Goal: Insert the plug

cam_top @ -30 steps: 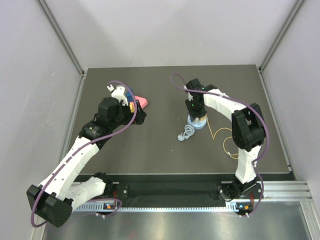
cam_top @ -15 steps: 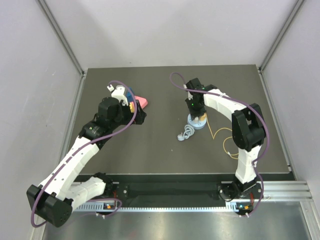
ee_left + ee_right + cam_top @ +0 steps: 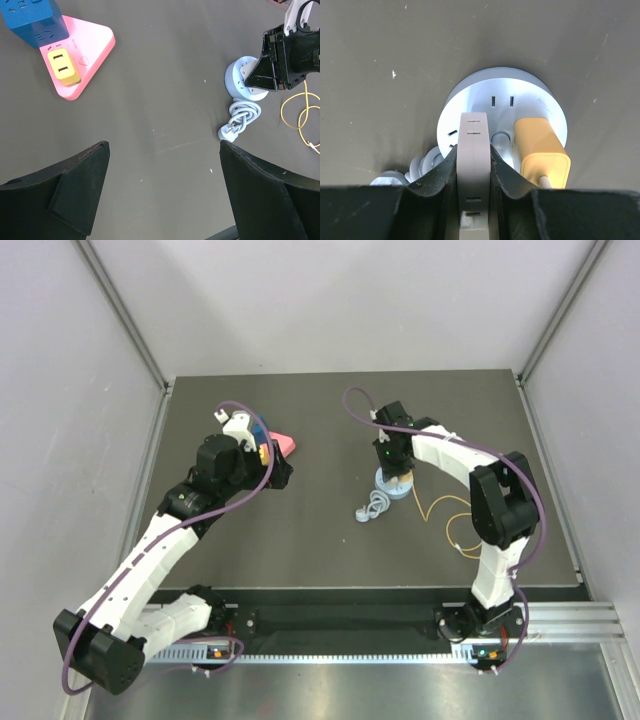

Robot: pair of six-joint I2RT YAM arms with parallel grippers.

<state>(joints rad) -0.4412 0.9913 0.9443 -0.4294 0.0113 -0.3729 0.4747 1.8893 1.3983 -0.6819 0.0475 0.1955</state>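
Two grippers: one idle, one at work.
left gripper [image 3: 162, 145]: jaws spread wide, nothing between them; hangs over bare table [image 3: 300, 540].
wire [image 3: 283, 105]: thin yellow-orange loops lying loose on the table, right of the disc.
cord [image 3: 242, 117]: grey bundle touching the disc's near-left side.
right gripper [image 3: 474, 155]: pinched tight on a pale grey flat block [image 3: 473, 127], held edge-on, its tip on or just over the light-blue round socket disc [image 3: 465, 95].
plug [image 3: 540, 150]: yellow, standing on the disc's top face just right of the held block; whether its pins are fully home cannot be told.
far left: pink triangular socket base [image 3: 92, 42] carrying a yellow two-slot block [image 3: 62, 66], blue cube [image 3: 30, 15] touching it.
risk: the claw has the grey block, not the plug; a sideways shift could knock the plug askew or snag its wire. The disc looks unanchored, so a pull upward may tip it.
room: open table left of the disc; cord crowds the near-left, wire the right; table edges well apart.
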